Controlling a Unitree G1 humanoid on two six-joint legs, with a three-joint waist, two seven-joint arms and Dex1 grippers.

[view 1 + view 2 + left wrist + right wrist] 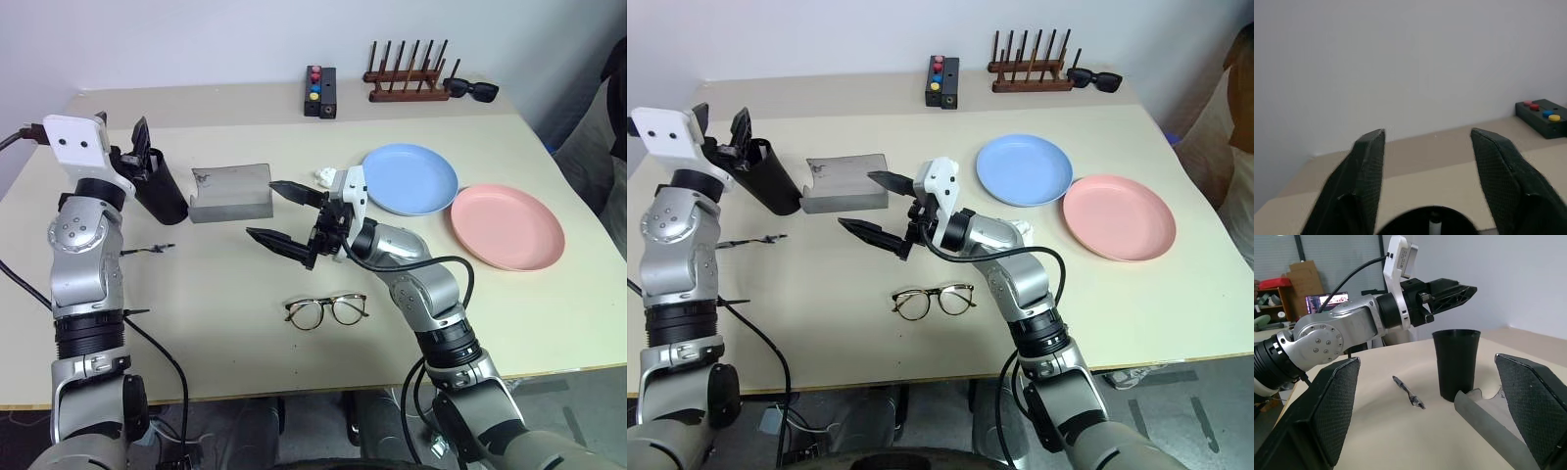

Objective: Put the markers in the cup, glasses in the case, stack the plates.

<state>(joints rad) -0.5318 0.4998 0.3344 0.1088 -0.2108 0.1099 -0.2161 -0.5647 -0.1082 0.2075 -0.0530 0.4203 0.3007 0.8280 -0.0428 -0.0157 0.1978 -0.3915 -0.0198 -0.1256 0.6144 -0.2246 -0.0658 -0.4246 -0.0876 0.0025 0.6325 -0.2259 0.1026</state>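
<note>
My left gripper (135, 147) hangs open just above the rim of the black cup (163, 192) at the table's left. The white tip of a marker (1435, 226) shows inside the cup, free of the fingers. A thin dark marker (153, 249) lies on the table in front of the cup. The grey case (230, 191) stands right of the cup with its lid up. My right gripper (284, 220) is open and empty, pointing left in front of the case. The glasses (326, 310) lie folded nearer me. The blue plate (409, 178) and pink plate (506, 225) lie side by side at the right.
A black box with coloured buttons (319, 90), a wooden rack (407, 83) and black sunglasses (472, 90) line the table's far edge. A small white object (321, 175) lies between the case and the blue plate.
</note>
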